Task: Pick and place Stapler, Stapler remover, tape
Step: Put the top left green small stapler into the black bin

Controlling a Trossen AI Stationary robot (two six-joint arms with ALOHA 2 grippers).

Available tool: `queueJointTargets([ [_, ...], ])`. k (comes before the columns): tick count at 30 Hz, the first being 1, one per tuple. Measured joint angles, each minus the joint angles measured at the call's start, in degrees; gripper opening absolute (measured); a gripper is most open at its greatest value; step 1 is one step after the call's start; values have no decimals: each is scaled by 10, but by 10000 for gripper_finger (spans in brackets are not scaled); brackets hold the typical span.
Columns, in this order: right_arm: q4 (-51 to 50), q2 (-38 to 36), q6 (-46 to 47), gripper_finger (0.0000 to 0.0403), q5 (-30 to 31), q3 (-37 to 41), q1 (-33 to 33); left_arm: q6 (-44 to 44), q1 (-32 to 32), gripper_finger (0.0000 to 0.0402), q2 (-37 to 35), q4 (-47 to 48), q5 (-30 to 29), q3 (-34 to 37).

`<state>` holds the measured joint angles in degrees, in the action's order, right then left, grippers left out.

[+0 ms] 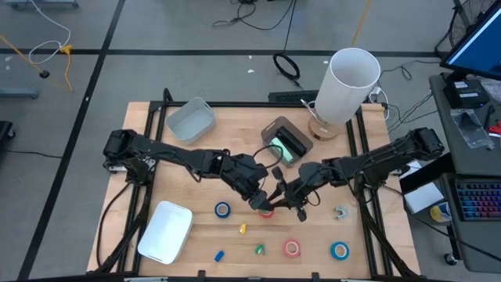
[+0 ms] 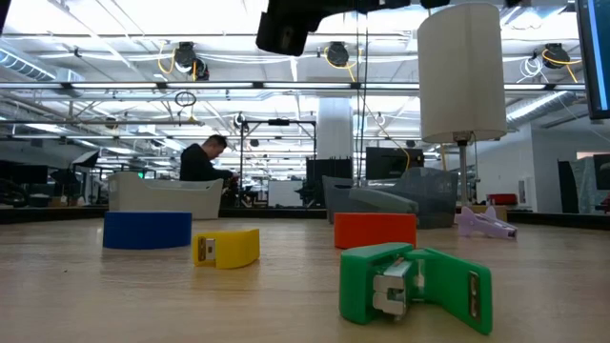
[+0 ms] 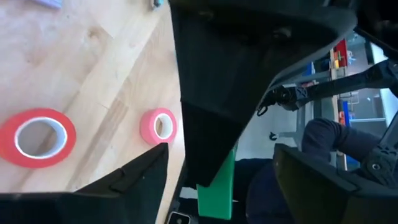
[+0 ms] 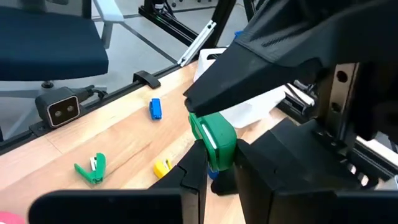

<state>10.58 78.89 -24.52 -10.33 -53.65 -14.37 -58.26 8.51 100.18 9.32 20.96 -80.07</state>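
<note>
Closest to the low camera lies a green staple remover, on the near part of the wooden table, apart from both arms. Over the table's middle the two arms meet tip to tip: the left gripper comes in from the left and the right gripper from the right, with almost no gap between them. What matters is the small green object at that meeting point, which I take to be the stapler. The right gripper's jaws are closed on it, and its long axis seems to run roughly in line with those fingers. The left gripper's fingers stand wide to either side of it and grip nothing, so the object belongs to the right arm alone. As I judge it, the left arm must draw back leftward before the right can carry the piece anywhere. A grey bin sits far left and a white tray near left, both on the left arm's side. A red tape roll lies just under the grippers, a blue tape roll to its left, and a pink roll and second blue roll nearer.
</note>
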Motion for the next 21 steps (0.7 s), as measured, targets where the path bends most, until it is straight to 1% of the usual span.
queueJointTargets([
  [4, -7, 0, 3, 52, 0, 0, 4, 22, -11, 306, 0, 3, 1, 0],
  [11, -43, 0, 11, 52, 1, 0, 9, 69, -39, 308, 0, 50, 2, 0],
  [15, -63, 0, 11, 52, 32, 0, 10, 98, -55, 308, 0, 90, 2, 0],
  [18, -76, 0, 10, 52, 56, 0, 11, 122, -65, 308, 0, 138, 2, 0],
  [21, -101, 0, 10, 53, 59, 0, 18, 141, -74, 308, 0, 183, 0, 0],
])
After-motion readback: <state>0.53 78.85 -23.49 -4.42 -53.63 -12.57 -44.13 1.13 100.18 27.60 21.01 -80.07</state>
